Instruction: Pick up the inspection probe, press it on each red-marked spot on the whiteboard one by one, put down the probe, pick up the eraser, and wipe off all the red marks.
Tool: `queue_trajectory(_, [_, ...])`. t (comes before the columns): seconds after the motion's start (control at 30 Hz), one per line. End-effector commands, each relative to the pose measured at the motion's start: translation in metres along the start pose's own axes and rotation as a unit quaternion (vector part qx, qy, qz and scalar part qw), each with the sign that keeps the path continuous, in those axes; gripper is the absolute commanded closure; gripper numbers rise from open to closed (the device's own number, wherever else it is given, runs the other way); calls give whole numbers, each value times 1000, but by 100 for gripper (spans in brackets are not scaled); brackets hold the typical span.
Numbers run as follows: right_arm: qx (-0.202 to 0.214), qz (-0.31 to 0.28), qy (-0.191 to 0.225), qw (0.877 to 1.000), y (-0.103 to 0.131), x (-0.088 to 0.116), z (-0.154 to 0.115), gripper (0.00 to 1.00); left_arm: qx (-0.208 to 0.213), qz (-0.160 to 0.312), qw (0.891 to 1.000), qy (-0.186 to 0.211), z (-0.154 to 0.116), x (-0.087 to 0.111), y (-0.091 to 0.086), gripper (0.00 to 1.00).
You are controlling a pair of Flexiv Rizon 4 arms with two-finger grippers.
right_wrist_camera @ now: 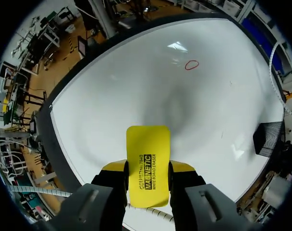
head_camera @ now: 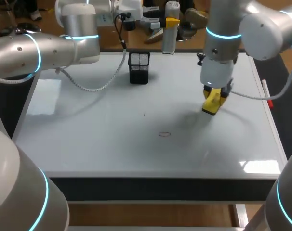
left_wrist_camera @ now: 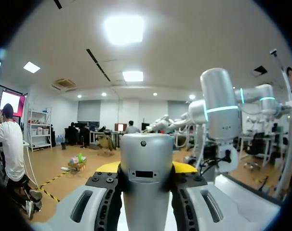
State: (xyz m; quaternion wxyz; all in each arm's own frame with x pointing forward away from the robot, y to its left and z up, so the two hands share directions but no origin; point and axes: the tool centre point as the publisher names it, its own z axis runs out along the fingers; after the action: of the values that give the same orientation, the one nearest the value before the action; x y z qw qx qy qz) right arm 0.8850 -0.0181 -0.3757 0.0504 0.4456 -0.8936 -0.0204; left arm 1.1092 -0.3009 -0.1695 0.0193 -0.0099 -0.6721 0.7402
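Right wrist view: right tool [right_wrist_camera: 148,167] clamps yellow eraser [right_wrist_camera: 147,144]; black lettering shows.

The yellow eraser [right_wrist_camera: 147,144], a flat rounded block with dark print on its face, is clamped between the two fingers of the right pincer [right_wrist_camera: 148,167], sticking out ahead of them and tilted over the whiteboard [right_wrist_camera: 136,82]. One red mark [right_wrist_camera: 192,65], a small oval loop, lies on the board well ahead of that pincer. The probe [left_wrist_camera: 147,149], a silver cylinder, stands upright, gripped between the left pincer [left_wrist_camera: 146,167] fingers.
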Motion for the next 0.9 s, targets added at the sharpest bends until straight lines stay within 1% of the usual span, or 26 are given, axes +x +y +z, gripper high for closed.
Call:
queue_trajectory(0.03, [4,8,-21,1000,0,28,-4,100,-1,-1,1000,1,0,-1,-2,100])
queue_trajectory(0.17, [2,22,-25,999,-1,40,-2,100,-1,-1,1000,1,0,-1,-2,100])
queue_trajectory(0.3, [1,30,-27,999,-1,47,-1,100,-1,-1,1000,1,0,-1,-2,100])
queue_trajectory(0.4, [0,33,-37,999,-1,51,-1,100,-1,-1,1000,1,0,-1,-2,100])
queue_trajectory(0.9, [1,30,-38,999,-1,52,-2,100,-1,-1,1000,1,0,-1,-2,100])
